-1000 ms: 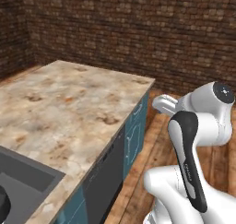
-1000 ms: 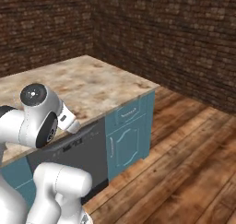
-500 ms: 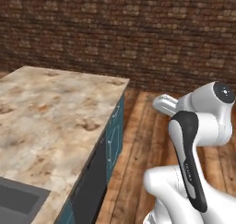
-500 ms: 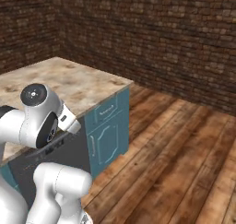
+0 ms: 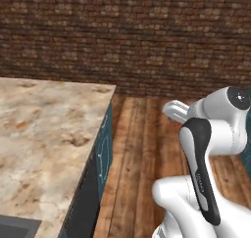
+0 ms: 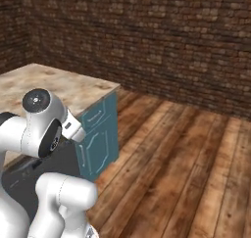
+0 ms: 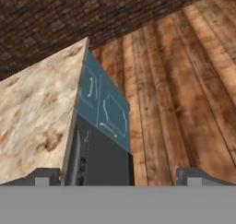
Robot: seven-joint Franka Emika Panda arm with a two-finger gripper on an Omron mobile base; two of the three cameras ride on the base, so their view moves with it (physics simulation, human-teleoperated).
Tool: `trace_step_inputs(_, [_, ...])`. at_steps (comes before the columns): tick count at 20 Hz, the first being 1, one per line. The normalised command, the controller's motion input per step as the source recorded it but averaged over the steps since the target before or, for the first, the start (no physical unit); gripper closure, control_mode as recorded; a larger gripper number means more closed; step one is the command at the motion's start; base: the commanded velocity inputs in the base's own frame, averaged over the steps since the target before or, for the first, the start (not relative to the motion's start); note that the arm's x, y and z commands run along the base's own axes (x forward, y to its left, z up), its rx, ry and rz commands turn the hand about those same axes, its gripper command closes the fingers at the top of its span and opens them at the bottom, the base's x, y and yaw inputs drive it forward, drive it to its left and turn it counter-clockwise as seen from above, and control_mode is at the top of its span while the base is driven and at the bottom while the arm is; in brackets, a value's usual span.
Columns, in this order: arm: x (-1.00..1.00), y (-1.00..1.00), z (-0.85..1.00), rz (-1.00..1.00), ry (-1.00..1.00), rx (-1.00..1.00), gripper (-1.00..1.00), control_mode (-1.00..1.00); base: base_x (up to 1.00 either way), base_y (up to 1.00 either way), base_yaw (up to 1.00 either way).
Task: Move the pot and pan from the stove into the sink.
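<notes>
- The brick wall (image 5: 122,36) is the largest thing, dark brown, running across the back of the room in both base views.
- The wooden plank floor (image 6: 186,163) spreads from the foot of that wall up to the cabinets.
- The marble-patterned counter (image 5: 44,144) is beige with brown veining; it ends in a square corner near the wall.
- The arm (image 5: 211,149) rises white with dark joints, folded over the floor just beside the counter's end.
- A dark appliance front (image 7: 103,161) sits under the counter edge, next to the cabinet.
- The teal cabinet (image 6: 100,134) at the counter's end has a drawer front above a door, both closed; what they contain cannot be told.
- The sink (image 5: 14,228) shows as a dark grey corner at the bottom left of the left base view, sunk into the counter; too little of the basin is visible to tell what lies in it.
- The gripper (image 7: 120,177) has its two finger tips standing far apart at the bottom of the hand view, with nothing between them, over floor and appliance front.
</notes>
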Motion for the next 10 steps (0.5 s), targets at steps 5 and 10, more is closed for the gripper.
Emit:
trace_step_inputs(5, [0.00,0.00,0.00,0.00,0.00,0.00,-1.00,1.00,-0.09,-0.23,-0.28])
trace_step_inputs(10, [0.00,0.00,0.00,0.00,0.00,0.00,-1.00,1.00,0.05,-0.10,-0.38])
